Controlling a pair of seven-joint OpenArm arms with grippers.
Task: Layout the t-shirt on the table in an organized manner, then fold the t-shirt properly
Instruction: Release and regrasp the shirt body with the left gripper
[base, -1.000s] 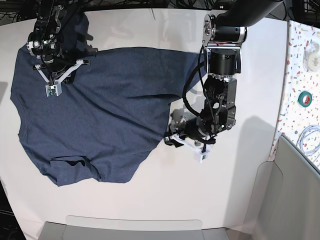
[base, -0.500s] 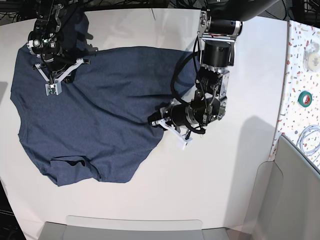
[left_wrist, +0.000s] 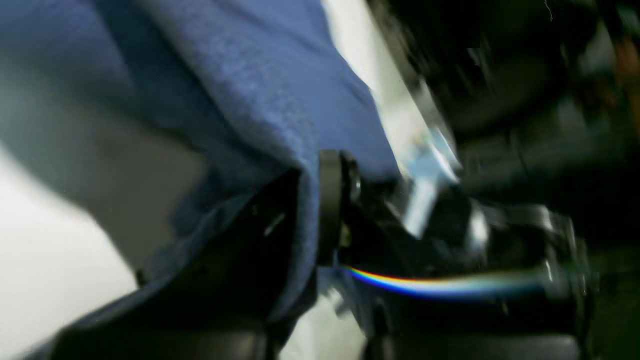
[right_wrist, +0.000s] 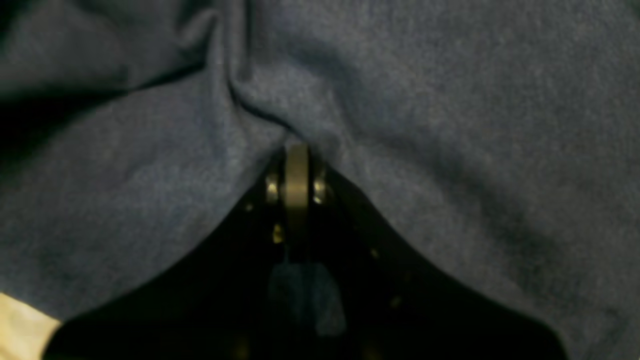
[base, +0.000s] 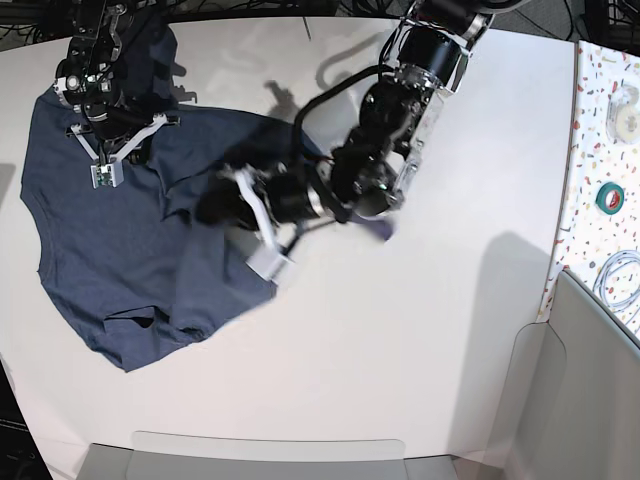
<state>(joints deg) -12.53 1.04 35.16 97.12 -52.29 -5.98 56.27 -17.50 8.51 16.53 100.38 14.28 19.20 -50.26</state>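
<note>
The dark navy t-shirt (base: 110, 260) lies plain side up on the left of the off-white table (base: 430, 350), with no lettering showing. Its right part is bunched and pulled leftward over itself. My left gripper (base: 268, 263) is at that pulled edge. In the blurred left wrist view the cloth (left_wrist: 240, 85) drapes over and between its fingers (left_wrist: 330, 200), so it is shut on the shirt. My right gripper (base: 104, 176) is at the shirt's upper left. In the right wrist view it (right_wrist: 297, 150) is shut on a pinched ridge of cloth (right_wrist: 450, 125).
A narrow speckled surface (base: 590, 150) runs along the right edge with a green tape roll (base: 611, 196) and a white cable (base: 620, 275). A grey bin rim (base: 270, 450) lies at the front and a grey panel (base: 590, 390) at the right front.
My left arm has swept left across the table, dragging the shirt's right side over the body. The shirt now covers less of the table. My right gripper has stayed in place.
</note>
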